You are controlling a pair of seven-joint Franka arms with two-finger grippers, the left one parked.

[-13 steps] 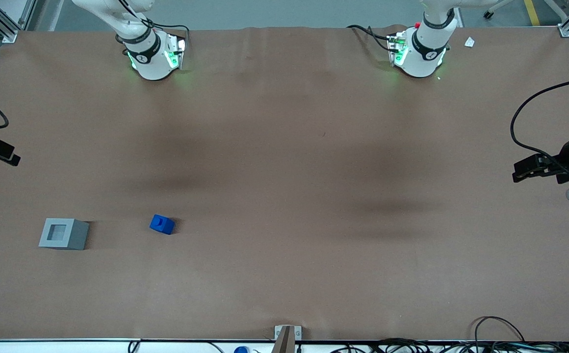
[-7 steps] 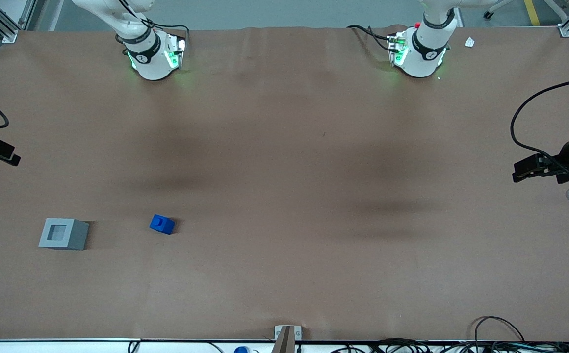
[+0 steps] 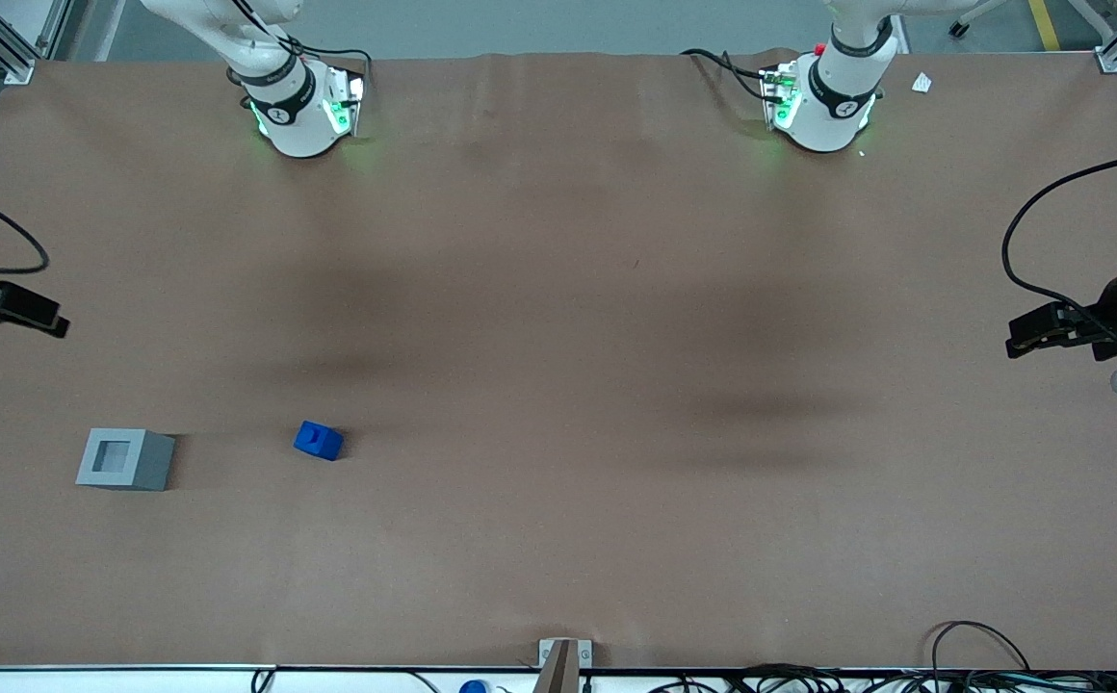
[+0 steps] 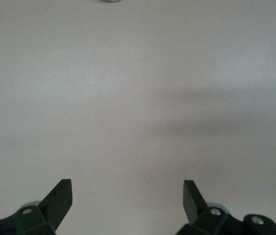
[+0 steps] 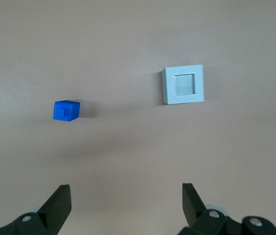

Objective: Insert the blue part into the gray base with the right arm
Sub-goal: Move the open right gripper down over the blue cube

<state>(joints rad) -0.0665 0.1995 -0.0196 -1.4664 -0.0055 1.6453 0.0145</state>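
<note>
The blue part (image 3: 318,441) sits on the brown table, beside the gray base (image 3: 125,459), which has its square opening facing up. Both also show in the right wrist view, the blue part (image 5: 66,110) and the gray base (image 5: 183,84), well apart from each other. My right gripper (image 3: 34,319) hovers high at the working arm's end of the table, farther from the front camera than the base. In the right wrist view the gripper (image 5: 126,198) is open and empty, with bare table between its fingers.
Two white arm bases (image 3: 298,106) stand at the table's edge farthest from the front camera. Black cables (image 3: 982,654) lie along the near edge. A small metal bracket (image 3: 563,654) sits at the near edge's middle.
My right gripper has moved a little inward over the table and slightly nearer the front camera. The blue part and gray base have not moved.
</note>
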